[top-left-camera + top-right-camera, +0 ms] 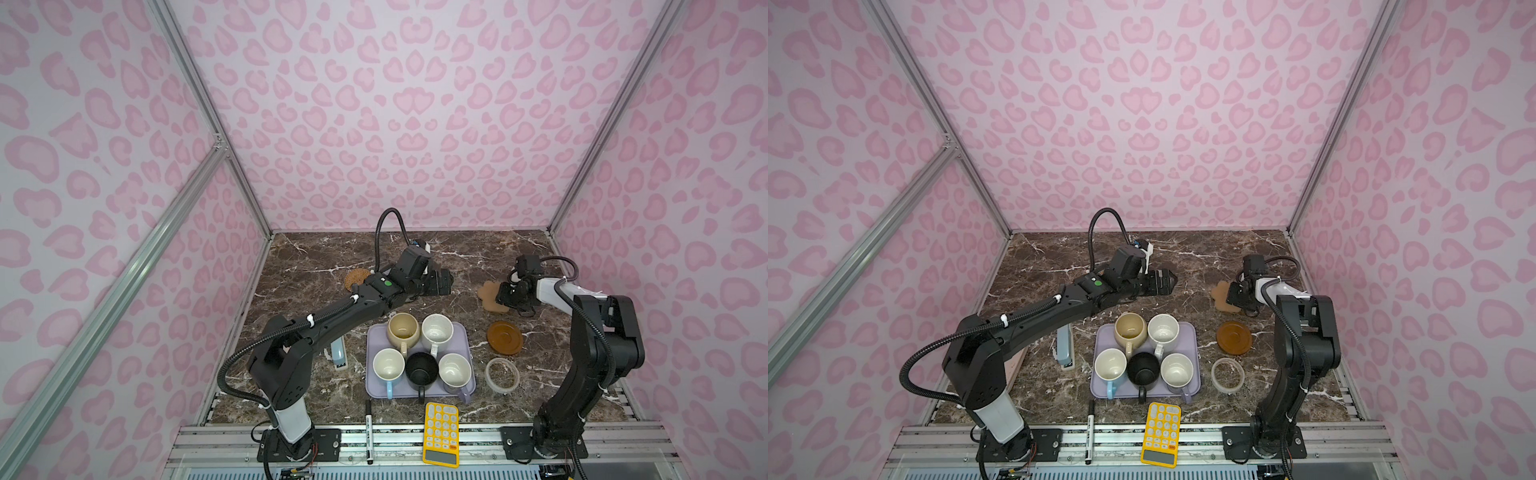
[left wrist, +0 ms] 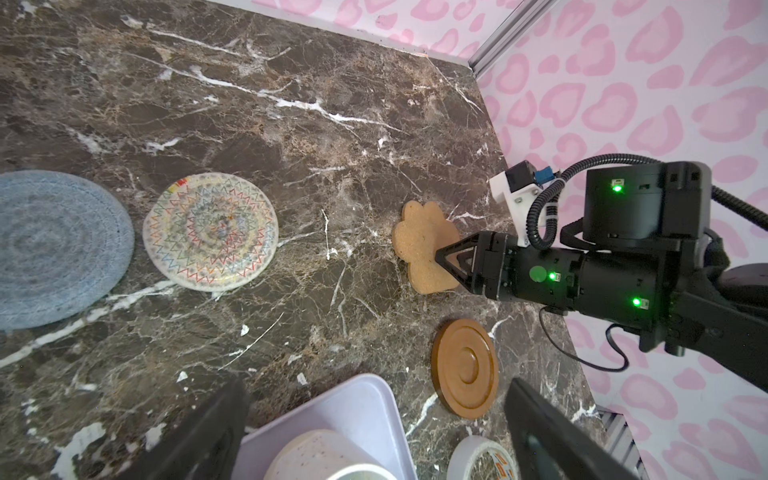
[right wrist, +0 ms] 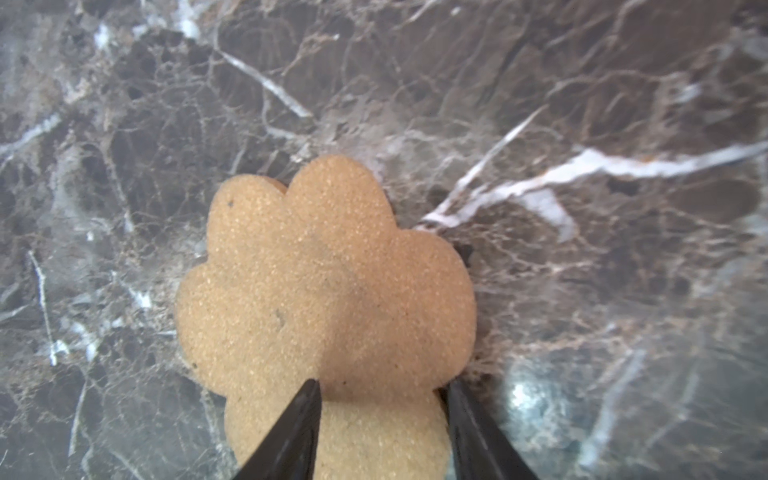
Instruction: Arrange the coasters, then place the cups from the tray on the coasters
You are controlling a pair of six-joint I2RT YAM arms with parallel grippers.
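Observation:
The lavender tray [image 1: 373,390] holds five cups: beige [image 1: 402,328], white speckled [image 1: 437,330], light blue [image 1: 388,364], black [image 1: 422,369] and lavender [image 1: 455,370]. My right gripper [image 3: 382,386] is down on the brown flower coaster [image 3: 324,282] at back right. Its jaws stand apart, one tip on the mat's top and the other at its edge. The amber disc coaster [image 1: 505,337] lies just in front of it. My left gripper [image 1: 442,282] hovers wide open and empty behind the tray. The grey-blue [image 2: 54,249] and cream [image 2: 210,230] woven coasters lie beyond it, the orange-tan one [image 1: 357,278] further left.
A tape ring [image 1: 502,375] lies right of the tray. A yellow calculator [image 1: 441,434] and a black marker [image 1: 368,432] sit at the front edge. A pale blue stapler-like object [image 1: 338,353] lies left of the tray, under the left arm.

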